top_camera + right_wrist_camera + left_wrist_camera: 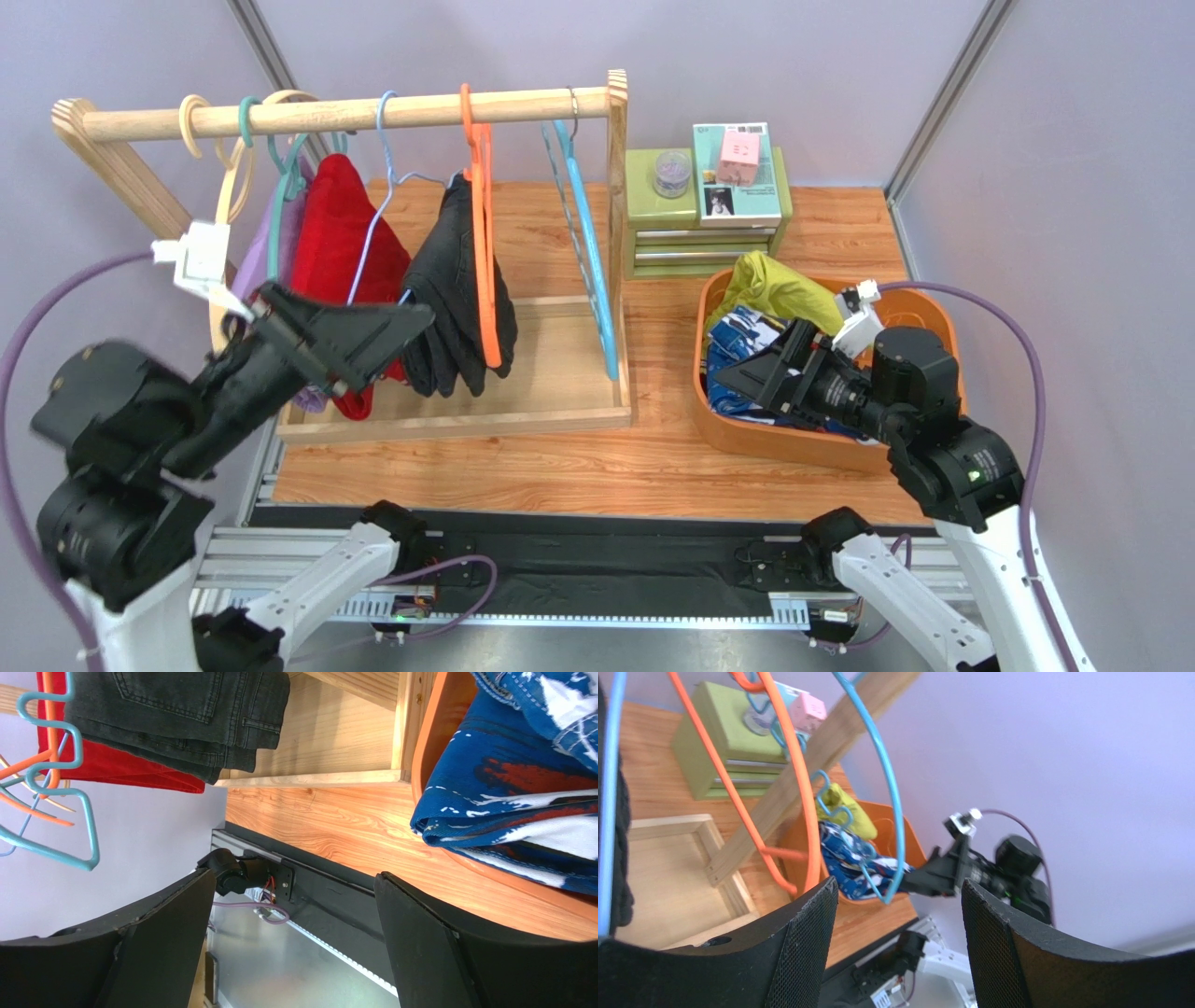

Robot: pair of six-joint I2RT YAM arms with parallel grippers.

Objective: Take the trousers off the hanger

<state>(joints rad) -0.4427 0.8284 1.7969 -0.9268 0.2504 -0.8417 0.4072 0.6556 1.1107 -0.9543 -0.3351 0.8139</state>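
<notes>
Surface: a wooden table (673, 462) with a plank grain, a black rail along its near edge.
Room: plain lilac walls (786, 70) on three sides.
Rack: a wooden clothes rack (407, 112) stood at the upper left of the top view, its rail running left to right.
On the rail: a red garment (330, 238), a black garment (456, 280), a bare orange hanger (484, 252) and a bare blue hanger (589, 252).
Back of table: green boxes (701, 210) stacked at upper centre, a pink cube (739, 158) on top.
Basket: an orange basket (786, 441) at the right, well apart from the rack.
Yellow-green trousers (786, 291): bunched in the basket's upper part, off any hanger, long axis slanting from upper left down to the right.
Navy trousers (737, 350): folded in the basket's left part, a folded edge against the near rim; long axis could not be told, partly hidden.
Left side: the left jaws stood apart, nothing between them, just beside the black garment.
Right side: the right jaws stood apart, nothing between them, over the navy trousers.
</notes>
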